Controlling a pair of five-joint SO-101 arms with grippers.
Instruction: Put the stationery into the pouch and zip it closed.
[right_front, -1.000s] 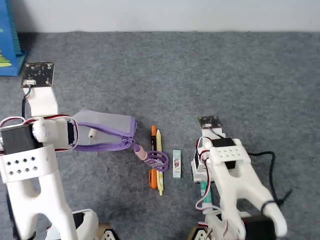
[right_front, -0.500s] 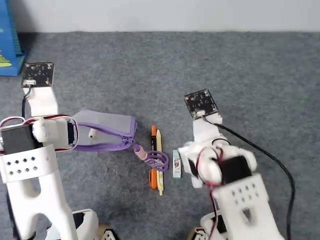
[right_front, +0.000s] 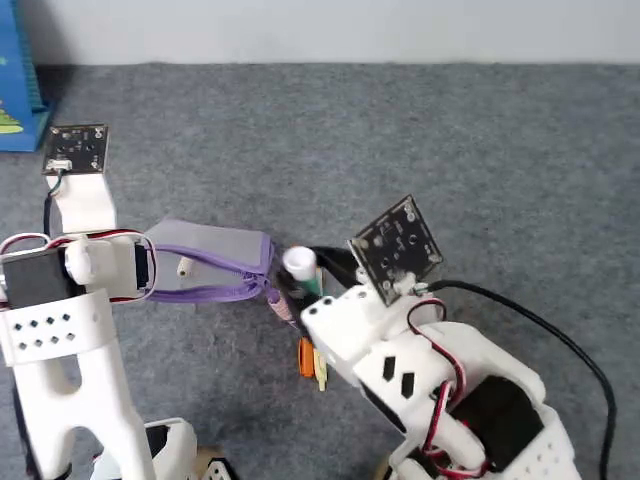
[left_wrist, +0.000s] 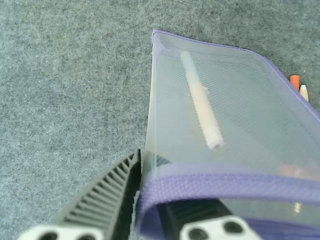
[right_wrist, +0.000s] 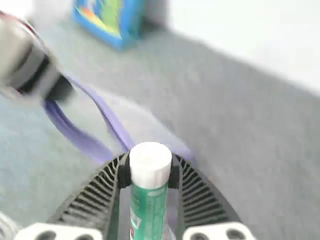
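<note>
Pouch (right_front: 215, 250) of purple-trimmed clear mesh is held with its left end up off the grey carpet (right_front: 480, 140), left of the middle of the table, with its purple zip edge turned toward the arms. Inside it, the left wrist view shows a white pen (left_wrist: 200, 102) lying slantwise under the mesh. The left gripper (left_wrist: 150, 187) is clamped on the pouch at the purple edge near one corner, one ribbed finger outside the mesh and the other behind it.

Just beside the pouch's right corner hangs the glue stick (right_front: 303, 270), green with a white cap, cap pointing toward the pouch. The right gripper (right_wrist: 148, 167) is closed on it, a black finger pressed to either side just below the cap. The right wrist view shows the pouch's purple edge beyond the cap, too blurred to tell how wide the mouth gapes.

Under the glue stick, an orange pen (right_front: 305, 358) and a cream pen (right_front: 320, 370) lie side by side on the carpet, right of the pouch. The right arm's white body covers most of their length. A pair of purple-handled scissors lies between the pouch's corner and the pens.

Farther off, a blue box (right_front: 14, 85) stands at the far left edge against the white wall (right_front: 330, 30).
</note>
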